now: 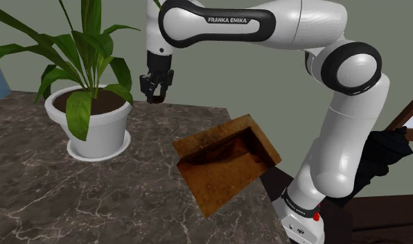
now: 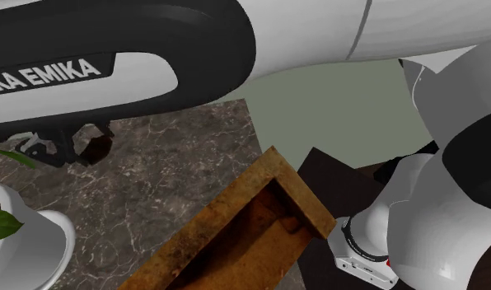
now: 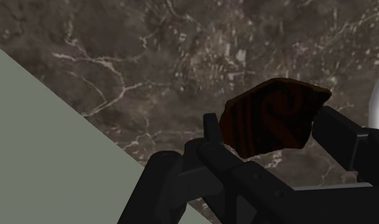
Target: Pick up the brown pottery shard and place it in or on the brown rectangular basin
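My black gripper [image 3: 269,130] is shut on the dark brown pottery shard [image 3: 277,108], clasping it between both fingers above the marble counter. In the shoulder view the gripper [image 1: 156,89] hangs a little above the counter's far edge, between the potted plant and the basin. The brown rectangular basin [image 1: 198,142] rests on the counter, toward the stand from the gripper, its rusty inside open. In the second exterior view the gripper [image 2: 81,147] holds the shard [image 2: 99,148] under the arm's white link, and the basin's rim [image 2: 227,202] runs diagonally below it.
A white pot [image 1: 98,128] with a leafy green plant stands on the dark marble counter [image 1: 73,194], at the shoulder view's left; its side [image 2: 25,243] also appears in the second exterior view. A grey-green wall lies behind the counter. The arm's stand [image 1: 302,215] is beside the basin.
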### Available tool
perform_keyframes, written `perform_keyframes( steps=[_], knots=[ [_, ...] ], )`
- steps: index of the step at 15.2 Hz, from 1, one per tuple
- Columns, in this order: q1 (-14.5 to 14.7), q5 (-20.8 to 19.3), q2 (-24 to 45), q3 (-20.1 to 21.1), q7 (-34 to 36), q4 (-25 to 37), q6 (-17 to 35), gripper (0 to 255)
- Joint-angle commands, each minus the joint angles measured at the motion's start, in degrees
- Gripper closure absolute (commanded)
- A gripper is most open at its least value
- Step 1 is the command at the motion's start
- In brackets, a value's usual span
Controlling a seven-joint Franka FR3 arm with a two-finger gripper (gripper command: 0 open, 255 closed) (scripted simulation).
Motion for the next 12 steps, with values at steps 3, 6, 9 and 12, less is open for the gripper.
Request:
perform_keyframes(
  steps=[3, 6, 9, 12],
  knots=[
    [0.19, -0.07, 0.30, 0.09, 0.07, 3.42, -3.15, 255],
    [0.34, -0.17, 0.72, 0.13, 0.08, 6.31, -5.64, 255],
    [0.52, -0.33, 1.32, 0.18, 0.11, 9.46, -8.21, 255],
    [0.76, -0.54, 2.10, 0.24, 0.15, 12.89, -10.88, 255]
  ],
)
